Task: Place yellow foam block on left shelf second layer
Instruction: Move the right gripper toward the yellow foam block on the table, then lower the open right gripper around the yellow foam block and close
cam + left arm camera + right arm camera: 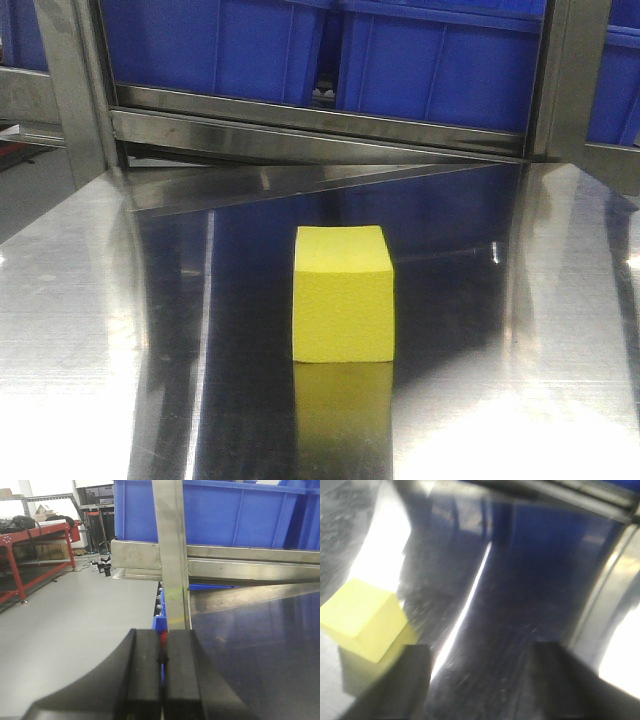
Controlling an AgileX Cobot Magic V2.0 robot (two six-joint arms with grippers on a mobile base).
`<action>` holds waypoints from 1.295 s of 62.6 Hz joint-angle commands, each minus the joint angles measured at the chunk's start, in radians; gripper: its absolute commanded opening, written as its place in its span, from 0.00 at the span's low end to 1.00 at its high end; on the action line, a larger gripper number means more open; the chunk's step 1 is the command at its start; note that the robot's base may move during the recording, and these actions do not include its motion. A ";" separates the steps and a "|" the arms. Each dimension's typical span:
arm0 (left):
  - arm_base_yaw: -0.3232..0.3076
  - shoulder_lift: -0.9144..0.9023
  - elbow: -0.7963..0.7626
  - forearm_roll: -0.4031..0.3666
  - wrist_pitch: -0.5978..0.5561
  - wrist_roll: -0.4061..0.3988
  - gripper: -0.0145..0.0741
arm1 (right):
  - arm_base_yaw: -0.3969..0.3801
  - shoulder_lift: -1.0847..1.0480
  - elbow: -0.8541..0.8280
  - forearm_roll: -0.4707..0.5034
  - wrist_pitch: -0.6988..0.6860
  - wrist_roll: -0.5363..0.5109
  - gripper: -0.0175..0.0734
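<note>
1. Claws: the right claw (481,652) stands wide open and empty over the counter (520,580). The left claw (162,650) is pressed shut on nothing, off at the counter's edge beside a steel upright (172,555).
2. The yellow foam block (362,620) stands on the counter at about ten o'clock from the right claw. It is outside the gap between the fingers, and neither claw touches it.
3. The step in hand looks like the right claw's approach. Shift toward ten o'clock until the block sits centred in the gap. Square the fingers to two opposite flat faces, then come down to about mid-height before closing.
4. Foam will likely squash, so close only far enough to hold; a hard pinch could tilt the block.
5. The polished steel throws a yellow reflection (342,410) at six o'clock below the block. Aim at the block itself.
6. At twelve o'clock beyond the block run a shelf rail (320,125) and blue bins (440,70). The left shelf's second layer cannot be made out here, so lift well clear of the rail before carrying left.
</note>
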 commanded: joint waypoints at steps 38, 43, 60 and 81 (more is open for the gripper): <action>0.001 -0.020 0.024 -0.005 -0.083 -0.004 0.30 | 0.259 0.719 -0.722 -0.034 0.620 0.497 0.89; 0.001 -0.020 0.024 -0.005 -0.083 -0.004 0.30 | 0.275 0.790 -0.801 -0.034 0.654 0.521 0.89; 0.001 -0.020 0.024 -0.005 -0.083 -0.004 0.30 | 0.321 0.915 -0.950 -0.034 0.709 0.624 0.89; 0.001 -0.020 0.024 -0.005 -0.083 -0.004 0.30 | 0.353 0.960 -0.952 -0.034 0.670 0.656 0.89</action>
